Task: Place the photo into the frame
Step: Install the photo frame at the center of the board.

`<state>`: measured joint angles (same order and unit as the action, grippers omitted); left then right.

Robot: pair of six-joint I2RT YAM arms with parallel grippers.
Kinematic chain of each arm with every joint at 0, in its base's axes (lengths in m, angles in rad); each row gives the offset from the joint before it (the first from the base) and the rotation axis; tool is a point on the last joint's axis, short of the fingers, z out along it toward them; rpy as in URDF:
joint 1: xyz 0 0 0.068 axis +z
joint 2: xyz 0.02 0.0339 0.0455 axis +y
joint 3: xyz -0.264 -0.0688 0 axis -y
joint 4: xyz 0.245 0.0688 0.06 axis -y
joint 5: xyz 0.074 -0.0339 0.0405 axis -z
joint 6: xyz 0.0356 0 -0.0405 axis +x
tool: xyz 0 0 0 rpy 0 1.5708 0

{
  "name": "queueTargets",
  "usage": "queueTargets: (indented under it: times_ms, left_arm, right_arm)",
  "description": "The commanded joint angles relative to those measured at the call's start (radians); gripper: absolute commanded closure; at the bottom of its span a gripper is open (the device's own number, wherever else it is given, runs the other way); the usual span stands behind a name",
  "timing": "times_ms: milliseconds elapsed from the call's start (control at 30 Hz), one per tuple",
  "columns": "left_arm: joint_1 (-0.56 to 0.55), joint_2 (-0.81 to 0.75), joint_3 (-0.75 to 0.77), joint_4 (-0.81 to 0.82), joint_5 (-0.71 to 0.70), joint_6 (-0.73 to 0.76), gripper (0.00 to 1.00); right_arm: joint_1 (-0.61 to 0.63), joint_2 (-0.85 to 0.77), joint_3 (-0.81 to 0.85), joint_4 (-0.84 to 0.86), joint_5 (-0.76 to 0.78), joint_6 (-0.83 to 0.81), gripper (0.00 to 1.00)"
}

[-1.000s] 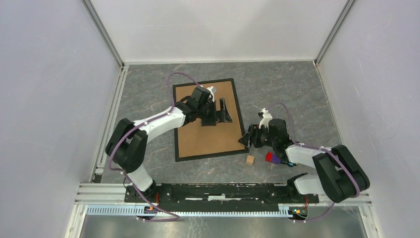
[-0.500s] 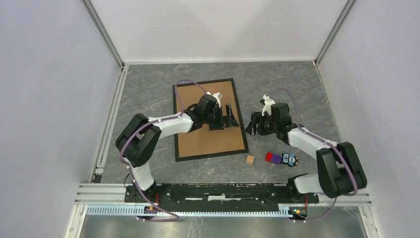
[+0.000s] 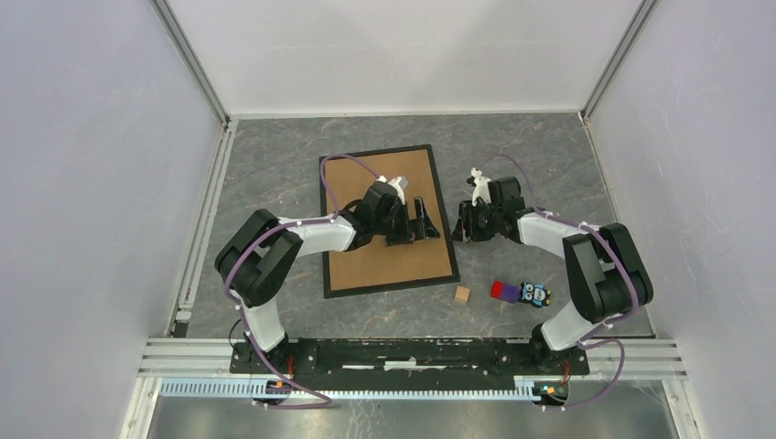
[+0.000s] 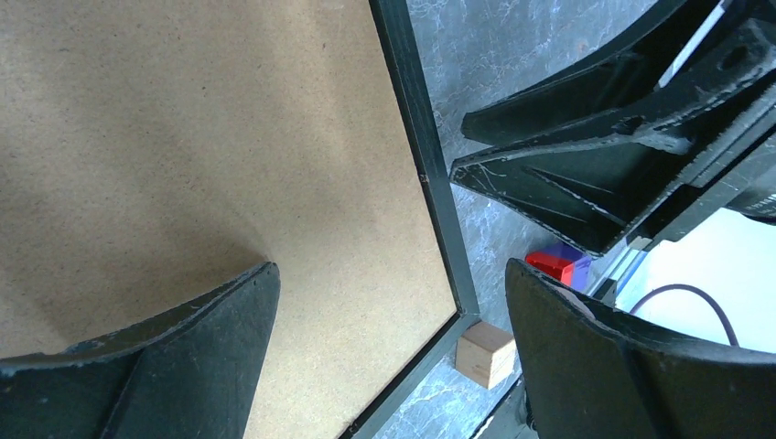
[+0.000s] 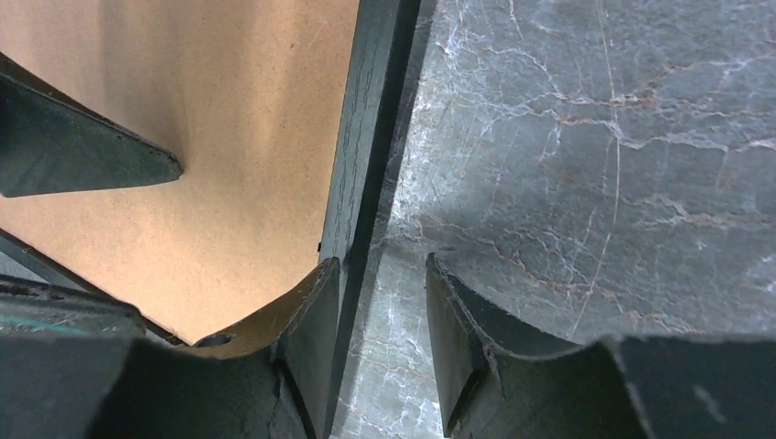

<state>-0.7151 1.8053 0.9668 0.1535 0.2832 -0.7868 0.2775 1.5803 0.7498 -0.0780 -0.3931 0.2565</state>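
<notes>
- The frame lies flat on the grey table, left of centre, with its long sides running near to far
- It lies back up, so a brown backing board fills the space inside its thin black rails
- The left gripper is over the right part of the board, about halfway along the frame's length, and points towards the right rail
- Its fingers are spread wide with nothing between them; in the left wrist view one is over the board and the other over the table past the rail, so the right rail runs through the gap
- The right gripper is at the outer side of that same right rail, facing the left gripper
- Its fingers are only a little apart and grip nothing; one is over the rail's edge and the other over bare table just beside it, and I cannot tell whether either touches
- A small wooden cube sits on the table just off the frame's near right corner
- A red and blue block and a small dark toy figure lie further right
</notes>
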Motion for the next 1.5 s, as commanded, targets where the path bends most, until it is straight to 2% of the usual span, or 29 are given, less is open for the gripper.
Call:
queueTargets:
  times_ms: [0, 167, 867, 1467]
  left_arm:
    - [-0.001, -0.012, -0.040, 0.016, -0.071, -0.040, 0.00]
    - [0.000, -0.032, -0.071, 0.041, -0.092, -0.048, 0.00]
    - [0.008, -0.059, -0.113, 0.081, -0.102, -0.068, 0.00]
    - [0.016, -0.071, -0.127, 0.084, -0.091, -0.071, 0.00]
  right_arm:
    - [-0.004, 0.043, 0.068, -0.003, -0.055, -0.020, 0.57]
    - [0.001, 0.077, 0.088, -0.033, -0.087, -0.025, 0.63]
    - [0.027, 0.131, 0.095, -0.072, -0.030, -0.032, 0.63]
    - [0.087, 0.259, 0.154, -0.224, 0.198, -0.043, 0.64]
